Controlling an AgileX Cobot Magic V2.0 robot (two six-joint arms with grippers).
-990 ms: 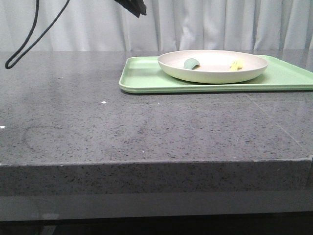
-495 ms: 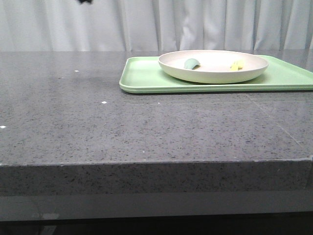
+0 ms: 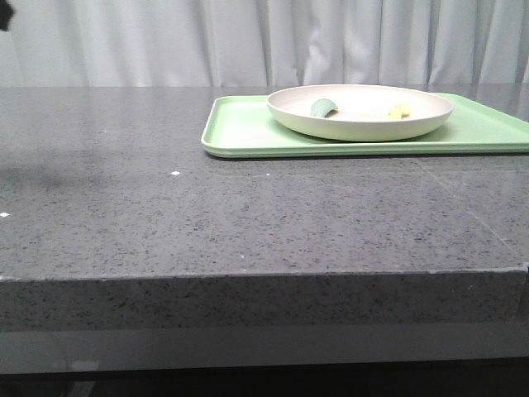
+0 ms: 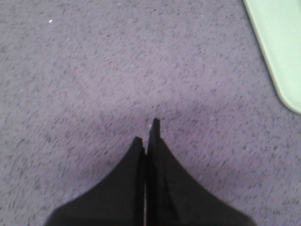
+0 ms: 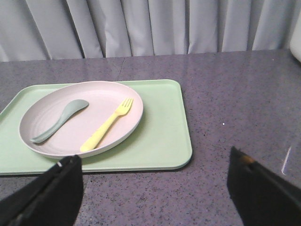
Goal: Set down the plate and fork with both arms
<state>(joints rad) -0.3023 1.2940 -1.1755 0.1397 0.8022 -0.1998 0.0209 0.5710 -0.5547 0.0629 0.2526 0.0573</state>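
The cream plate (image 3: 360,112) sits on the light-green tray (image 3: 248,132) at the back right of the table; it also shows in the right wrist view (image 5: 80,115). The pale-yellow fork (image 5: 107,125) lies in the plate beside a grey-green spoon (image 5: 59,120); in the front view only the ends of both show over the rim. My left gripper (image 4: 146,132) is shut and empty above bare table, left of the tray corner (image 4: 282,52). My right gripper (image 5: 155,181) is wide open and empty, short of the tray's near edge (image 5: 155,146).
The grey speckled table (image 3: 207,215) stretches left of and in front of the tray. A white curtain (image 3: 289,41) hangs behind the table. The table's front edge (image 3: 248,277) runs across the front view. A dark bit of the left arm (image 3: 5,12) shows at the top left corner.
The left arm has swung left across the top of the front view, from above the tray's left side to the far left corner. The plate, fork and spoon have not moved.
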